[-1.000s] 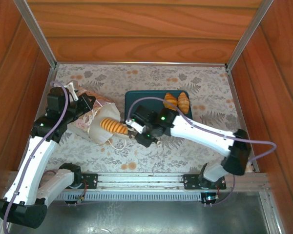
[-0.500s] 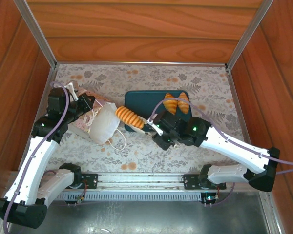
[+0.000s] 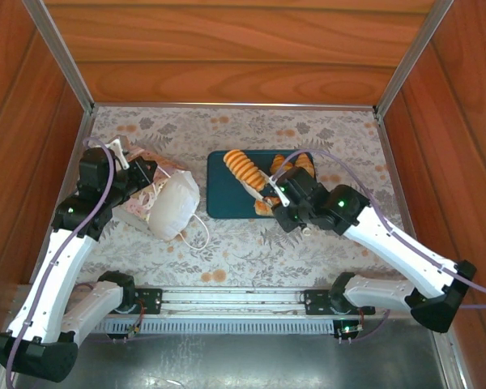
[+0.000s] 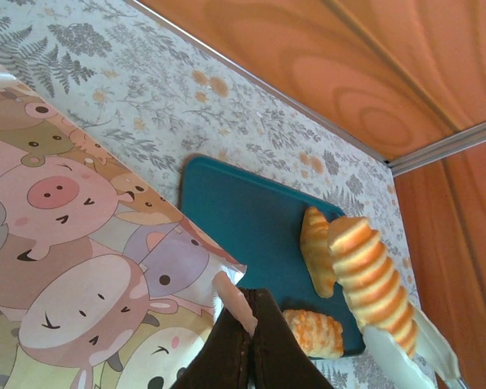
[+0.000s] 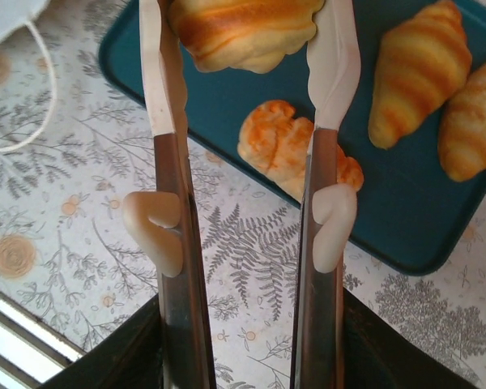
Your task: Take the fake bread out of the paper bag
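Roll (image 3: 243, 168) has moved from bag (image 3: 174, 207) to above tray (image 3: 223, 203), pinched endwise by right gripper (image 5: 247, 40); may slip off-tray; left gripper (image 4: 245, 320) pinches bag

— Lifted the ridged roll (image 3: 245, 168) out of the paper bag (image 3: 174, 207) mouth?
— Yes. Carried rightward in the right gripper (image 3: 259, 186), clamped by one end, now over the far left corner of the teal tray (image 3: 227, 204).
— And swung the right arm?
— Drawn back from mid-worktop toward the right edge.
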Motion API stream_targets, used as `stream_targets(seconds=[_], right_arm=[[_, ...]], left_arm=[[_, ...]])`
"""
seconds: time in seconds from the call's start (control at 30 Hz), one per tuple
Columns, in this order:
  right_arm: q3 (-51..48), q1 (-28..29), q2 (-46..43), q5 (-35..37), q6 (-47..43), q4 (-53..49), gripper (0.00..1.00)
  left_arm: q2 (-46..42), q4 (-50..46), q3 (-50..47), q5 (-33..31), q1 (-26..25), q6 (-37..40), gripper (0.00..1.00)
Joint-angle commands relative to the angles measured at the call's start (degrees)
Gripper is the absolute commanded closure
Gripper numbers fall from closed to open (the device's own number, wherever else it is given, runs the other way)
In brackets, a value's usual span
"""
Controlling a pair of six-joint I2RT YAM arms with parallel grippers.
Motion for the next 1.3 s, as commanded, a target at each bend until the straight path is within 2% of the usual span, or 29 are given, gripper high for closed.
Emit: stream_targets(seconds=[0.0, 0.23, 0.57, 1.07, 1.27], right_arm=[[2.18, -2.79, 3.28, -2.02, 2.56, 1.62, 0.51], [5.55, -9.54, 10.60, -7.87, 6.50, 1.86, 0.50], [12.12, -14.89, 22.70, -9.18, 5.93, -1.10, 0.51], [20.80, -15.52, 35.99, -8.81, 5.14, -6.48, 0.50], [22.52, -15.41, 36.28, -10.10, 5.17, -8.16, 0.44]], left_arm=[[-1.11, 1.22, -0.36, 0.15, 0.23, -0.22, 1.00], [-1.13, 1.20, -0.16, 0.83, 0.23, 0.13, 1.00], [-1.42, 1.20, -0.02, 2.34, 0.27, 0.61, 1.00], [-1.77, 1.20, -0.40, 3.24, 0.36, 0.76, 1.00], [-1.90, 1.20, -0.64, 3.13, 0.34, 0.86, 1.00]])
